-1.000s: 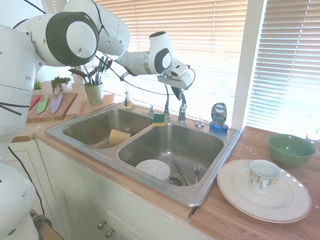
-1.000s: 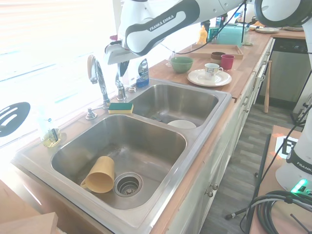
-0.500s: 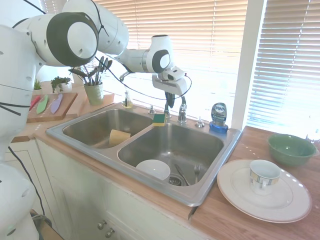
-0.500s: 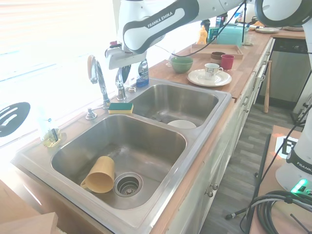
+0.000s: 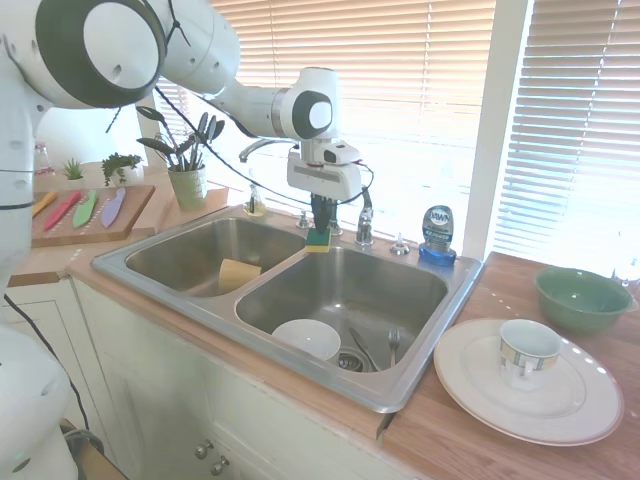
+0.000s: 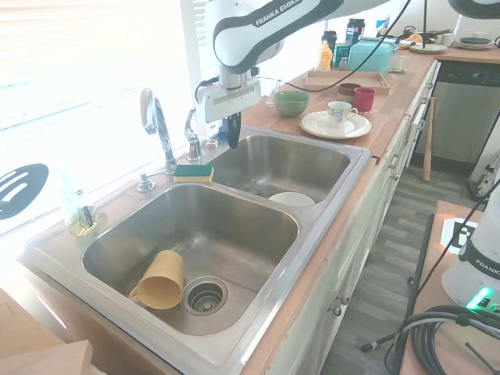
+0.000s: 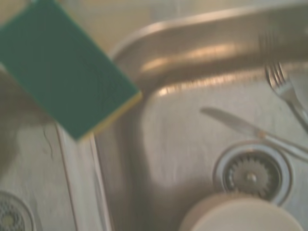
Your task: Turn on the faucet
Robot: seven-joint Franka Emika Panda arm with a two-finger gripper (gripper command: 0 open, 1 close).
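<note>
Yellow cup [image 5: 238, 273] lies in the left basin; green sponge [image 5: 318, 239] sits on the divider, gripper [image 5: 320, 214] hanging just above it, fingers pointing down, close together, holding nothing; the faucet [image 5: 363, 217] stands at the sink's back rim, just right of the gripper; blue soap bottle [image 5: 437, 236] further right.
</note>
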